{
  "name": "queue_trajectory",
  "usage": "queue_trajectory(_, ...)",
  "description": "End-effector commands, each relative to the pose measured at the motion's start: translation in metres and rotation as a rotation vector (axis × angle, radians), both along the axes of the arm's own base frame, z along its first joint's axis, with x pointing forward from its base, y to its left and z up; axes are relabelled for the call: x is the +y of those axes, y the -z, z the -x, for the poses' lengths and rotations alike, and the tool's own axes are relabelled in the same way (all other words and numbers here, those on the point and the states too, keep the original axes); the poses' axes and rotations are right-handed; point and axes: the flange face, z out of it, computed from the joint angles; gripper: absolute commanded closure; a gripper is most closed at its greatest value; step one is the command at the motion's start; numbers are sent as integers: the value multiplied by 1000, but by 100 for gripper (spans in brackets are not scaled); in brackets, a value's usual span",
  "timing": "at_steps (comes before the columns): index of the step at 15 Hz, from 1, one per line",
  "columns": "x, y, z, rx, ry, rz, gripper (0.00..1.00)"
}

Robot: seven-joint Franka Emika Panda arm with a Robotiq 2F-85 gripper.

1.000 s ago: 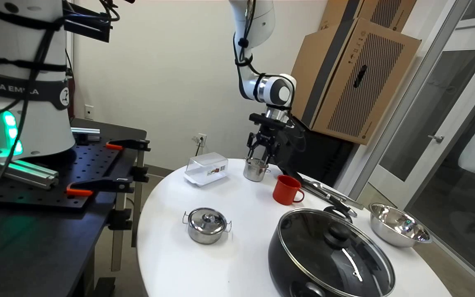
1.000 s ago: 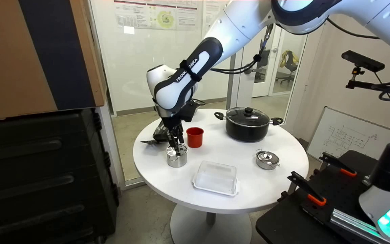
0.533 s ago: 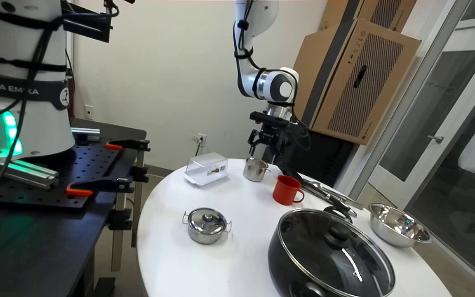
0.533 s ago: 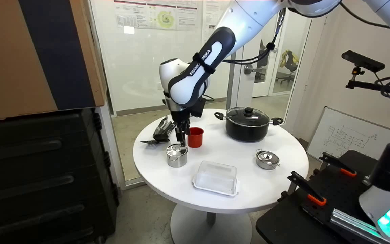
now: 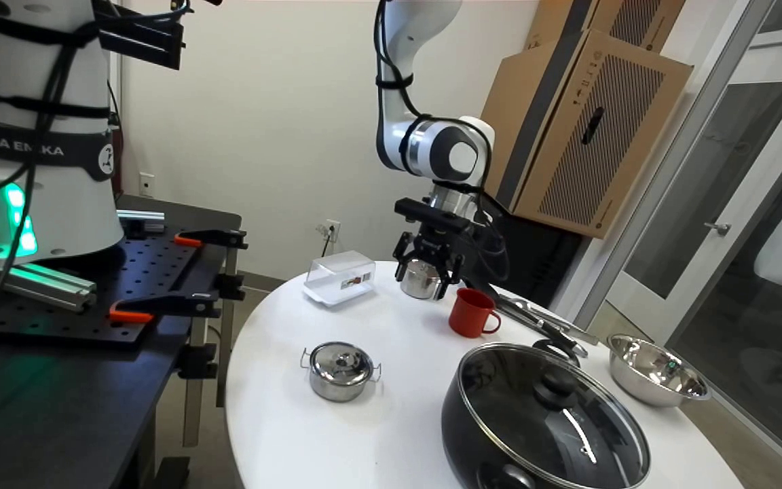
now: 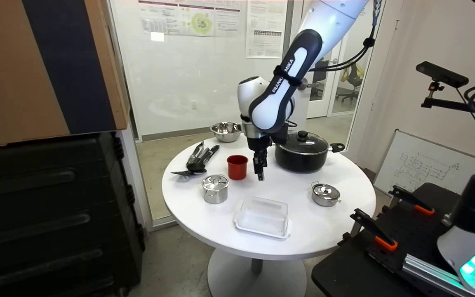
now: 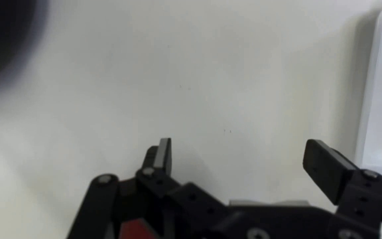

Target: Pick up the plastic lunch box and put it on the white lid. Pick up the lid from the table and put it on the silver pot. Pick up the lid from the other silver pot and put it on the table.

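Note:
The clear plastic lunch box (image 5: 340, 277) (image 6: 263, 215) sits upside down on its white lid (image 5: 326, 299) (image 6: 258, 234). The white lid's rim also shows at the right of the wrist view (image 7: 368, 126). A tall silver pot (image 5: 420, 270) (image 6: 215, 193) stands by the lunch box with its lid (image 6: 215, 180) on. A short silver pot (image 5: 338, 389) (image 6: 325, 200) also has its lid (image 5: 342, 363) (image 6: 326, 189) on. My gripper (image 5: 421, 286) (image 6: 259, 171) is open and empty above the table, between the red mug and the black pot. The wrist view shows its spread fingers (image 7: 240, 159) over bare white table.
A red mug (image 5: 471, 312) (image 6: 237, 167) (image 7: 134, 229) stands close beside the gripper. A big black pot (image 5: 486, 414) (image 6: 301, 159) (image 7: 3, 36) with a glass lid stands on its other side. Dark utensils (image 5: 540, 326) (image 6: 198, 161) and a steel bowl (image 5: 656, 380) (image 6: 226, 133) lie farther along the table.
My gripper has left the top of the tall silver pot and moved past the red mug toward the black pot. The tall pot's lid stays on it. The objects have not moved.

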Motion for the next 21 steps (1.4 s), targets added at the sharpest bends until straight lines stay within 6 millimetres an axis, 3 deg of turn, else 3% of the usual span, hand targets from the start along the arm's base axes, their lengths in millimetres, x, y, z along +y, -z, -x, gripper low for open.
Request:
queue_trajectory(1, -9, 2, 5, 8, -14, 5, 0)
queue_trajectory(8, -16, 2, 18, 0, -24, -24, 0)
queue_trajectory(10, -34, -2, 26, -40, 20, -91, 0)
queue_trajectory(16, -112, 1, 63, -194, 187, -314, 0)
queue_trajectory(20, -135, -5, 88, -219, 167, -401, 0)
queue_trajectory(21, -133, 10, 75, -197, 194, -370, 0)
